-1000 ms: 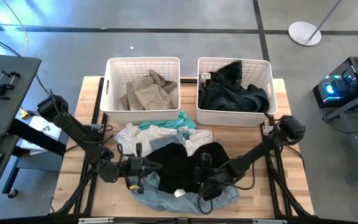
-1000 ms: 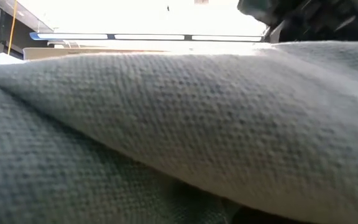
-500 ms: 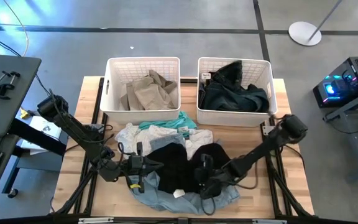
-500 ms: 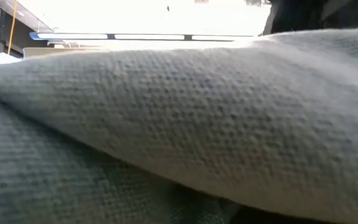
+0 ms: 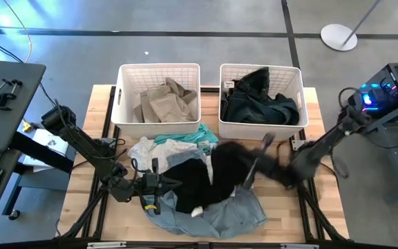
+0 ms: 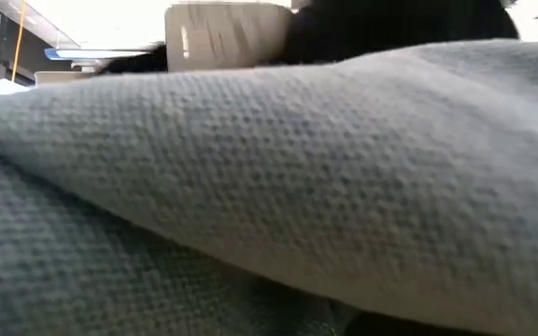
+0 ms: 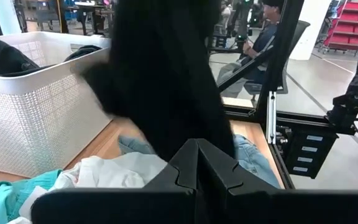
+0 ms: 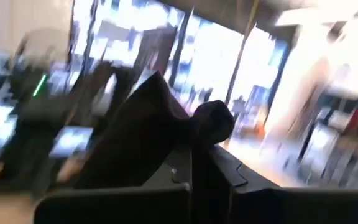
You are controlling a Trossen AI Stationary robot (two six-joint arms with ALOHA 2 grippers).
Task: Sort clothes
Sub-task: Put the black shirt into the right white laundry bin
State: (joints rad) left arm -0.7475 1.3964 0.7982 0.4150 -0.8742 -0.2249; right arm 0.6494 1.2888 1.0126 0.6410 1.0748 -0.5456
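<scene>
Above table [image 5: 327, 214], right claw [image 5: 254, 164] — clenched on black garment [image 5: 216, 173] hanging from it — left claw [image 5: 159, 185] clenched.

Two white slatted baskets [image 5: 159, 72] stand side by side on the wooden table [image 5: 81, 187]. A round floor stand base [image 5: 339, 37] lies beyond

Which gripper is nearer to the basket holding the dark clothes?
The right gripper, shut on the black garment and lifted just in front of that basket. The left gripper sits shut farther off, held well above the pile's left part.
</scene>
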